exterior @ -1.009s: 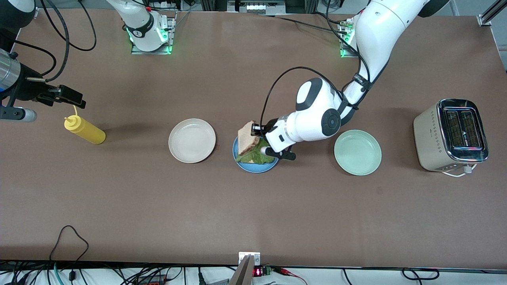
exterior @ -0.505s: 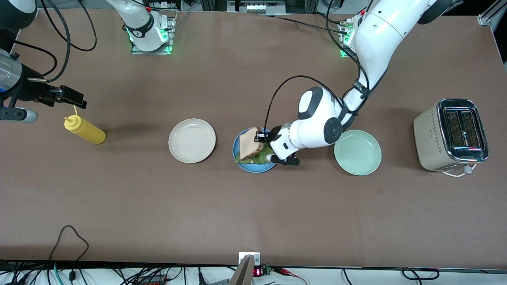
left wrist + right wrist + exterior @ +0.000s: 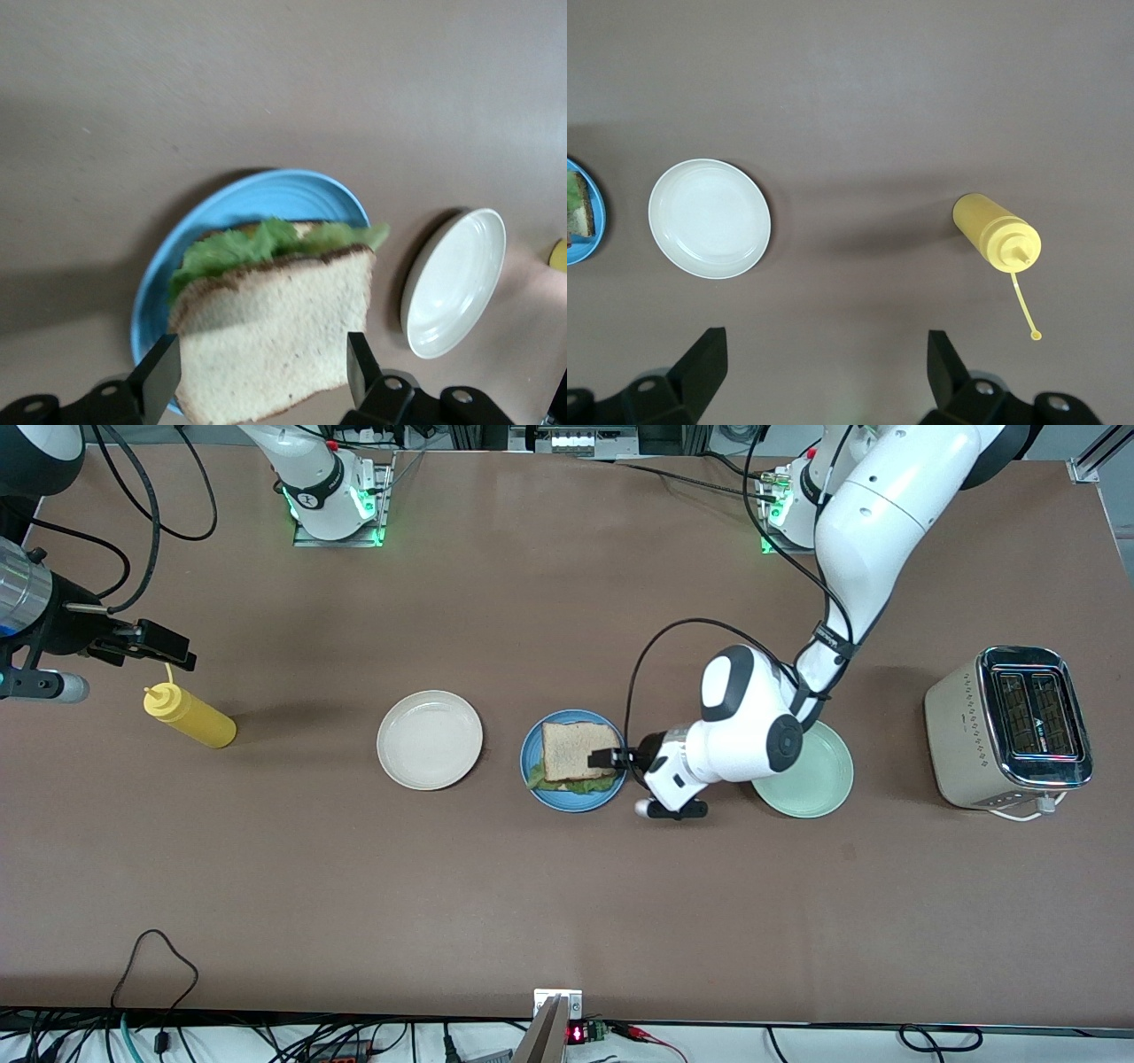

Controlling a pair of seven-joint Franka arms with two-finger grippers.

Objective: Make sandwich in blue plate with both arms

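The sandwich point(image 3: 580, 751) lies flat in the blue plate point(image 3: 567, 802): a top slice of toast over green lettuce point(image 3: 567, 784). My left gripper point(image 3: 606, 760) is open at the plate's edge toward the left arm's end, low over the sandwich's edge. In the left wrist view its fingers point(image 3: 161, 376) stand on either side of the top slice point(image 3: 275, 328), above the lettuce point(image 3: 266, 241) and blue plate point(image 3: 297, 190). My right gripper point(image 3: 164, 646) is open and empty, waiting above the yellow bottle point(image 3: 190, 716); the right wrist view point(image 3: 824, 354) shows only table between its fingers.
A cream-white plate point(image 3: 430, 740) sits beside the blue plate toward the right arm's end. A pale mint-green plate point(image 3: 811, 779) and a toaster point(image 3: 1010, 726) are toward the left arm's end. The left arm's wrist hangs over the mint plate's edge.
The top slice went from tilted up in the left gripper to lying flat on the lettuce. The left gripper let go and drew back toward the left arm's end. The right arm stayed put.
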